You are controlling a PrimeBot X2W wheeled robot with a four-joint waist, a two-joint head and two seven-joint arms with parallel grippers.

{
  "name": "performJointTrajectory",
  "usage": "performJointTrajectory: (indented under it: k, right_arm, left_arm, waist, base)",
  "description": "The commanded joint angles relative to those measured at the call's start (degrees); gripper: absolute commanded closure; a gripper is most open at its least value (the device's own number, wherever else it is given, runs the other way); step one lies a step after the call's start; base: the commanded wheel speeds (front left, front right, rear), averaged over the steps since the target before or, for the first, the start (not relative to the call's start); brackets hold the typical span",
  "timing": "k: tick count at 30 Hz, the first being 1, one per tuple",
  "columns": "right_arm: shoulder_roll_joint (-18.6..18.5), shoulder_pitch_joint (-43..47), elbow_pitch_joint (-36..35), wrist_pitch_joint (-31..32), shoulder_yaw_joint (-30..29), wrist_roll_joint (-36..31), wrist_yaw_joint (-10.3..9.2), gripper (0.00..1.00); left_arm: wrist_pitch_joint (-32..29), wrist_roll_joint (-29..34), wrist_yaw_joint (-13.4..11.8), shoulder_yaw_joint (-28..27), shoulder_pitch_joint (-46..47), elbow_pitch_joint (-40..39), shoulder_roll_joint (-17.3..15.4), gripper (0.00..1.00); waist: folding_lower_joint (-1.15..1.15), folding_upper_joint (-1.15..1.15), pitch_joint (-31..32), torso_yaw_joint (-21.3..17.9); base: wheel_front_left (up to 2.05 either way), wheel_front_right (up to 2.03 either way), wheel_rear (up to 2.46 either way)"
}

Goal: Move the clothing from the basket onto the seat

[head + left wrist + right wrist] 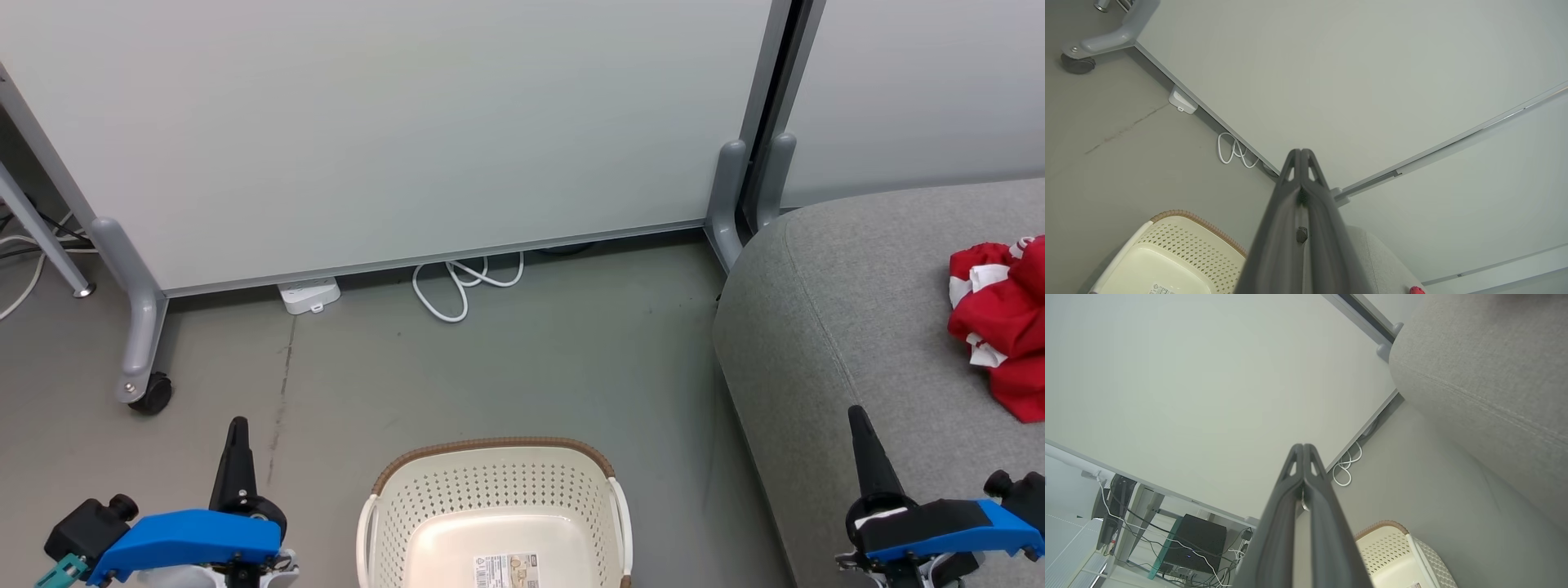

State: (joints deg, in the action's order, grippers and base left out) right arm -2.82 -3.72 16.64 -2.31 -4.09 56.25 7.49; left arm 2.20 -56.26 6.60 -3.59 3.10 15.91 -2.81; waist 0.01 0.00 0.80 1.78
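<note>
Judging from the head view, the clothing (pixel 1000 322) lies bunched on the seat (pixel 857 286) and the basket (pixel 490 482) shows a bare floor. What likely remains is to confirm that and keep the arms clear.

Left wrist view: left tool (pixel 1301 157) pressed closed, holding nothing, near the basket.

Right wrist view: right tool (pixel 1303 451) likewise closed and empty, near the seat.

Left gripper (pixel 237 426) closed, right gripper (pixel 856 414) closed, both fingers pointing forward, held low
</note>
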Motion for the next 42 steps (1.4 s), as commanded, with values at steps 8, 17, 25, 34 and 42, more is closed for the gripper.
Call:
performJointTrajectory:
  k: [8, 17, 25, 34, 42]
  right_arm:
    - [-0.1, -1.7, -1.1, 1.7, -0.6, 6.7, 0.01, 1.00]
    - [-0.1, -2.0, -1.5, 3.0, -0.9, 12.1, 0.01, 1.00]
    - [-0.1, -2.2, -1.7, 4.1, -1.2, 16.6, 0.01, 1.00]
    - [-0.1, -2.3, -2.0, 5.2, -1.5, 20.8, 0.01, 1.00]
    - [-0.1, -2.4, -2.2, 6.2, -1.8, 24.7, 0.01, 1.00]
  left_arm:
    - [-1.6, -6.7, 0.6, -0.8, 1.9, -1.1, -0.1, 1.00]
    - [-3.0, -12.1, 0.7, -1.2, 2.3, -1.2, -0.1, 1.00]
    - [-4.1, -16.5, 0.7, -1.6, 2.5, -1.3, -0.1, 1.00]
    - [-5.1, -20.7, 0.7, -2.0, 2.7, -1.5, -0.1, 1.00]
    - [-6.1, -24.6, 0.8, -2.3, 2.9, -1.6, -0.1, 1.00]
  waist:
    - [0.00, 0.00, -0.1, -0.2]
    - [0.00, 0.00, -0.3, -0.5]
    - [0.00, 0.00, -0.4, -0.7]
    - [0.00, 0.00, -0.5, -0.9]
    - [0.00, 0.00, -0.6, -1.1]
  base:
    - [0.00, 0.00, 0.00]
    - [0.00, 0.00, 0.00]
    - [0.00, 0.00, 0.00]
    - [0.00, 0.00, 0.00]
    - [0.00, 0.00, 0.00]
